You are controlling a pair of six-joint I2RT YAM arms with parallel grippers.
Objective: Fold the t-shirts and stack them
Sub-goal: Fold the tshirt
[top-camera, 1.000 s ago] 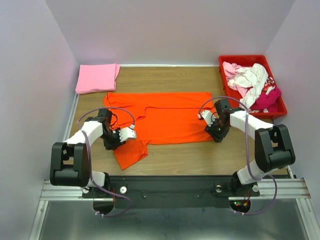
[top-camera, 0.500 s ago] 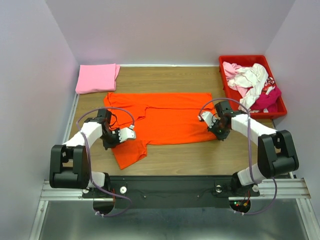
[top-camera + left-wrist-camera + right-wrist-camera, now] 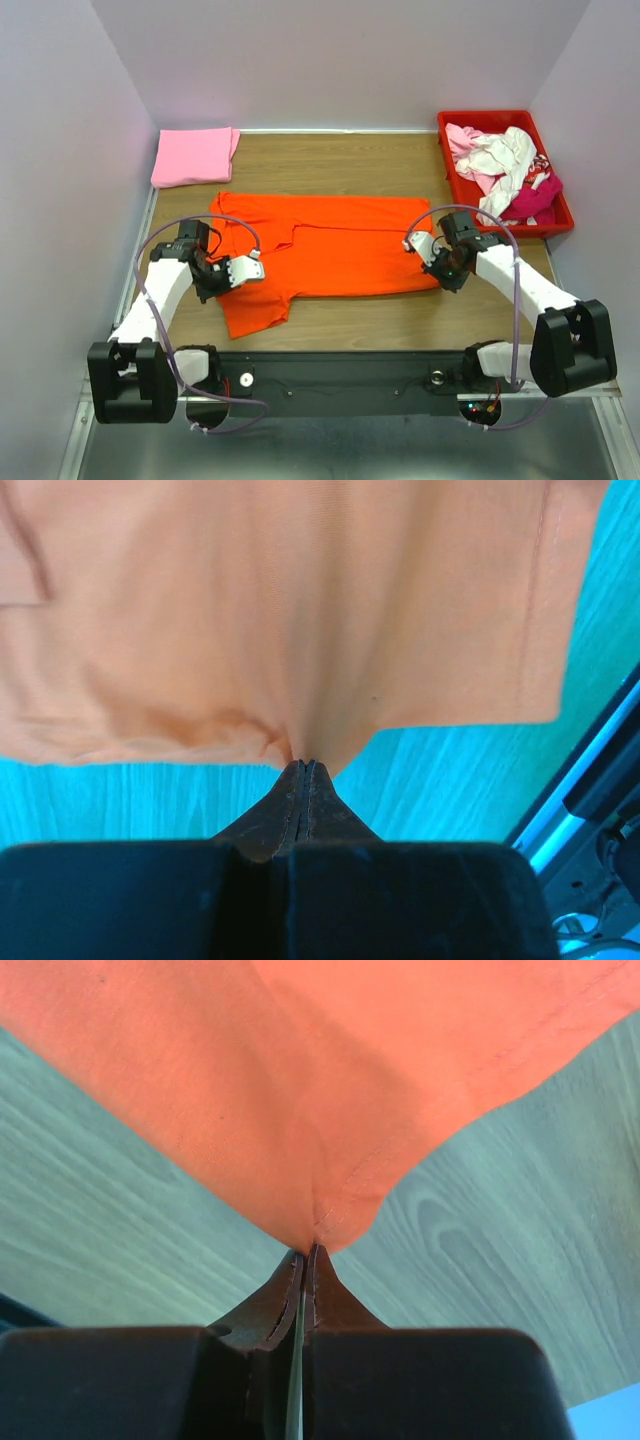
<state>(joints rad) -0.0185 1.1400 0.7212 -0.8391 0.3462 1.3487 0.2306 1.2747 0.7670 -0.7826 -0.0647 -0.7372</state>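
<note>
The bright orange t-shirt (image 3: pixel 330 245) lies spread across the middle of the table, its front left part hanging toward the near edge. My left gripper (image 3: pixel 207 272) is shut on the shirt's left edge; the left wrist view shows the cloth (image 3: pixel 300 630) pinched at the fingertips. My right gripper (image 3: pixel 437 262) is shut on the shirt's right hem; the right wrist view shows the orange hem (image 3: pixel 330 1110) puckered at the tips. A folded light pink t-shirt (image 3: pixel 193 155) lies at the back left. White and magenta shirts (image 3: pixel 505 165) are heaped in the crate.
A red plastic crate (image 3: pixel 565 215) stands at the back right against the wall. Purple walls close the table on three sides. The black base rail (image 3: pixel 340 370) runs along the near edge.
Both grippers have risen and moved slightly outward, holding the orange shirt; the shirt has been stretched slightly wider and dragged a little nearer.
</note>
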